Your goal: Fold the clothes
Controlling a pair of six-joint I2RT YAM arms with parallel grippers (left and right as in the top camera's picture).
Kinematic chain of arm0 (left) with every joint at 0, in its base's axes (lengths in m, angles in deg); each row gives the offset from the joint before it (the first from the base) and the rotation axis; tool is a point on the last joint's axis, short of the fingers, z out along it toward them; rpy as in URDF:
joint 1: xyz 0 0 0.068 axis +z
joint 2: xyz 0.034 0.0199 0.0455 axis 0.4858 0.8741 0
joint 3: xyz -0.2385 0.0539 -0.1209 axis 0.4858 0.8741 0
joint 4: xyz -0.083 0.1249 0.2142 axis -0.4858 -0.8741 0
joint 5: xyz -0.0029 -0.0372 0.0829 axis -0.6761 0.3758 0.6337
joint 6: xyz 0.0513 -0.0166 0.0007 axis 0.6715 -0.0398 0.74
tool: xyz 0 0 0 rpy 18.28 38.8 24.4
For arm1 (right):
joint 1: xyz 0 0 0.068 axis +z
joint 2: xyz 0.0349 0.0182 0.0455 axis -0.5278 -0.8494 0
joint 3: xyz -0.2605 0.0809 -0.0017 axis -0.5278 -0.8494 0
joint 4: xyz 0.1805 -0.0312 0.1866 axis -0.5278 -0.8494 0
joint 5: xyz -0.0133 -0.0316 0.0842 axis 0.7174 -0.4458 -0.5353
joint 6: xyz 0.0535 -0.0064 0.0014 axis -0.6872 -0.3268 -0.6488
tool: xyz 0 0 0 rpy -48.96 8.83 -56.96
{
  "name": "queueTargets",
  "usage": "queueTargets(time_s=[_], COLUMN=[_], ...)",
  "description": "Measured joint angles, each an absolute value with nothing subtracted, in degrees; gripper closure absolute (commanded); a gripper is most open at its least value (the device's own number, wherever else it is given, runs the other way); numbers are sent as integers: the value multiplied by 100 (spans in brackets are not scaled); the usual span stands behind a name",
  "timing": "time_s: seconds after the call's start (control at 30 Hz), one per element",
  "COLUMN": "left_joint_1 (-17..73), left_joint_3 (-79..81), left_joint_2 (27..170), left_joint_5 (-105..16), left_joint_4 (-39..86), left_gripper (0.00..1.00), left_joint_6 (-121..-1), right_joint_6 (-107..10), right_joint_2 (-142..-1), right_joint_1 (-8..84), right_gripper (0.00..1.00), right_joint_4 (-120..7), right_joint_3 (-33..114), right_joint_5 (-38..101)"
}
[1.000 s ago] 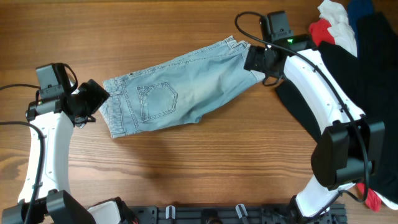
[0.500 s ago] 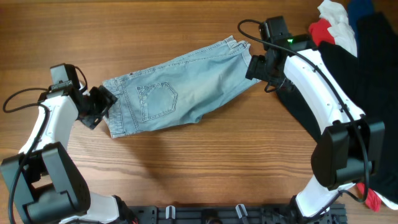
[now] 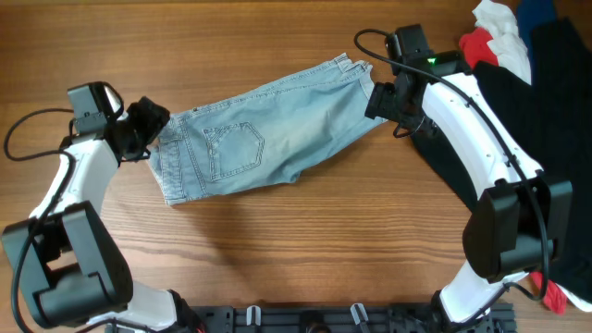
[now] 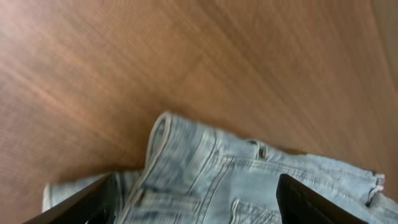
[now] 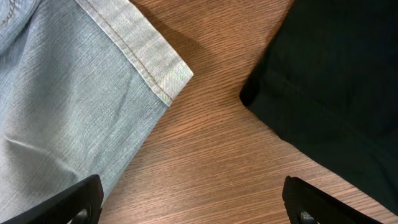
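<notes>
shorts (image 3: pixel 268 139) lie slanted, waistband (image 3: pixel 166 166) by left hand (image 3: pixel 154 126), hems (image 3: pixel 355 70) by right hand (image 3: pixel 374 98), both hands spread apart.

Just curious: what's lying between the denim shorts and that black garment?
Nothing; the right wrist view shows only bare table between the denim shorts and the black garment.

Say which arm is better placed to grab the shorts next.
Probably left: the left tool is open over the waistband corner of the shorts. The right tool, also open, hovers over table between hem and black garment.
</notes>
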State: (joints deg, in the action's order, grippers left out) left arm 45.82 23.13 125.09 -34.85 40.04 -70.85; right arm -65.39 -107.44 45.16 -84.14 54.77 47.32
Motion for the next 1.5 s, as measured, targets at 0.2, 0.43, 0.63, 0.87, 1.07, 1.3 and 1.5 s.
queueTargets(time_s=[0.2, 0.43, 0.63, 0.87, 1.07, 1.3, 1.5], left_joint_1=[4468, 4291, 4256, 4263, 4261, 4258, 4239], left_joint_3=[2313, 2313, 2313, 2308, 2317, 2313, 2332], left_joint_2=[12885, 13173, 13173, 13167, 12367, 10397, 10048], left_joint_5=[-3485, -3483, -3457, -3654, -4288, -4556, -3923], left_joint_4=[4426, 4547, 4623, 4439, 3084, 1769, 553], left_gripper=[20, 31, 90, 96, 96, 96, 96], left_joint_6=[-7085, -7111, -7157, -7163, -7165, -7163, -7165], right_joint_6=[-6539, -6539, -6539, -6536, -6539, -6536, -6536], right_joint_2=[-10744, -10744, -10744, -10744, -10744, -10744, -10746], right_joint_1=[4516, 4516, 4516, 4516, 4516, 4516, 4516], right_gripper=[7, 7, 7, 7, 9, 11, 11], right_joint_4=[-8414, -8412, -8412, -8235, -7969, -7840, -7728], right_joint_3=[5477, 5477, 5477, 5477, 5477, 5477, 5477], right_joint_5=[4732, 4732, 4732, 4732, 4732, 4732, 4732])
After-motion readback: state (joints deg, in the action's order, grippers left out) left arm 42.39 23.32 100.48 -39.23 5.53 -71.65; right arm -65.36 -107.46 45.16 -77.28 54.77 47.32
